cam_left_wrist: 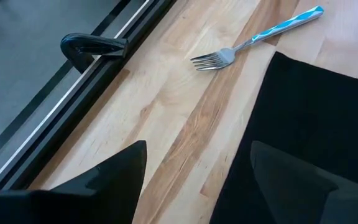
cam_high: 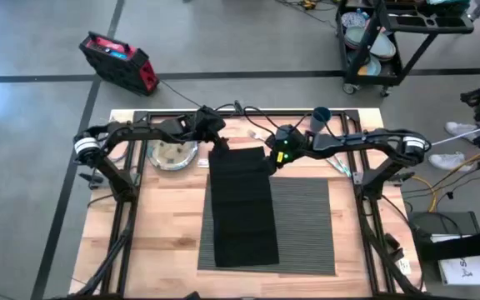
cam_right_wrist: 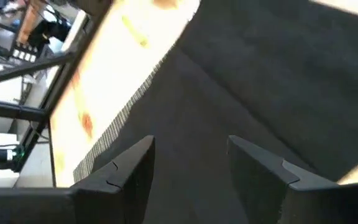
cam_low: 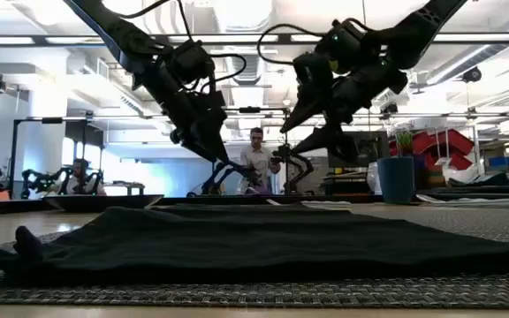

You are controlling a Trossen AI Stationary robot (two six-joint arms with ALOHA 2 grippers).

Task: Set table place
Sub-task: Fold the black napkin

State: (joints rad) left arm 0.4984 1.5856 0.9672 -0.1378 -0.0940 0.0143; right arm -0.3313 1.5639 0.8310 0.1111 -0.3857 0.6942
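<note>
We see both grippers released, left gripper [cam_high: 216,142] and right gripper [cam_high: 273,161] over the napkin [cam_high: 242,204]'s far corners; fork [cam_left_wrist: 253,38] lies beyond.

Overhead looks straight down, low camera skims level; both share the napkin [cam_high: 242,204]
</note>
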